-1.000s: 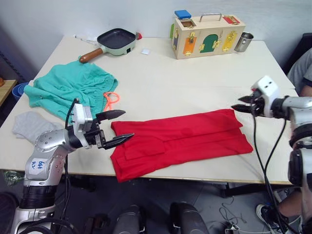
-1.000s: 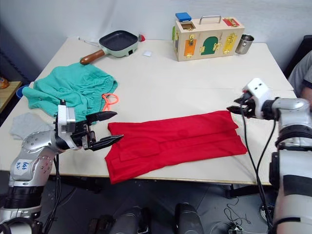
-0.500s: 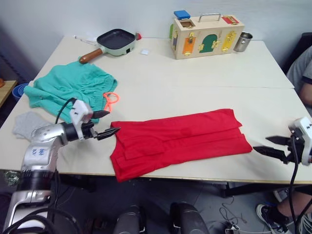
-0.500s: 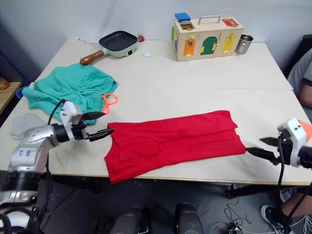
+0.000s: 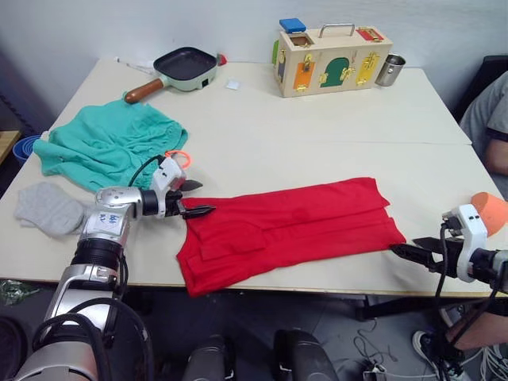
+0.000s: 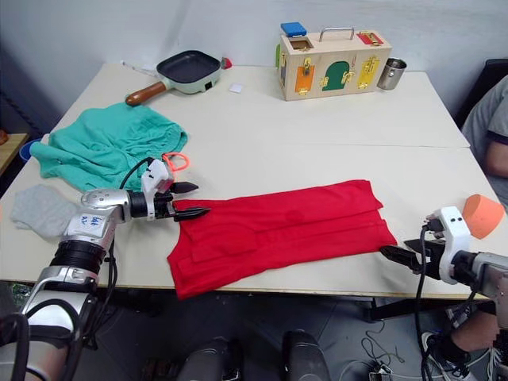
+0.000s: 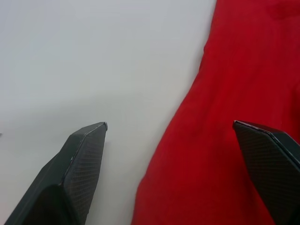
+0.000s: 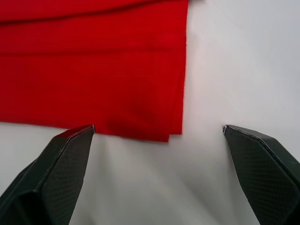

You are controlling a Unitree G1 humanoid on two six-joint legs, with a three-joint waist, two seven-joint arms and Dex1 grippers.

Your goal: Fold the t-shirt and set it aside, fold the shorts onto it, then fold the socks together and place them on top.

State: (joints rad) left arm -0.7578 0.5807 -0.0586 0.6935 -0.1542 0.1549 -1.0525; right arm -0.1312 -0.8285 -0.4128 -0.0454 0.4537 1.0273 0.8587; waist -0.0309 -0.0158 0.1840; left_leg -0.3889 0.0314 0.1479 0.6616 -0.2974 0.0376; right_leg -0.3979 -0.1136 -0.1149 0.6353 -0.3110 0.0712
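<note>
Head views, t-shirt [image 5: 290, 226]: red, folded lengthwise into a long band, lying along the counter's [image 5: 317, 135] near edge; cross-fold not yet made, by my judgement.
Head views, shorts [image 5: 107, 143]: teal, unfolded, crumpled at the counter's left edge; orange drawstring [image 5: 179, 157] trails toward the middle.
Head views, socks [image 5: 49, 208]: grey, loose, at the near left corner; untouched.
Head views, left gripper [image 5: 190, 199]: at the t-shirt's left end, jaws spread, holding nothing.
Head views, right gripper [image 6: 399, 252]: low at the near edge, just off the t-shirt's right end, jaws spread.
Head views, other items: frying pan [image 5: 178, 67], wooden latch box [image 5: 332, 57] and metal cup [image 5: 388, 69] along the far edge; a person's arm [image 5: 492, 127] beyond the right edge.
Left wrist view: jaws apart, one over bare counter, one over red cloth.
Right wrist view: jaws wide, t-shirt's corner [image 8: 161, 133] ahead between them, ungripped.
Progress: early; the t-shirt is half folded, and setting it aside, the shorts and the socks all remain.
</note>
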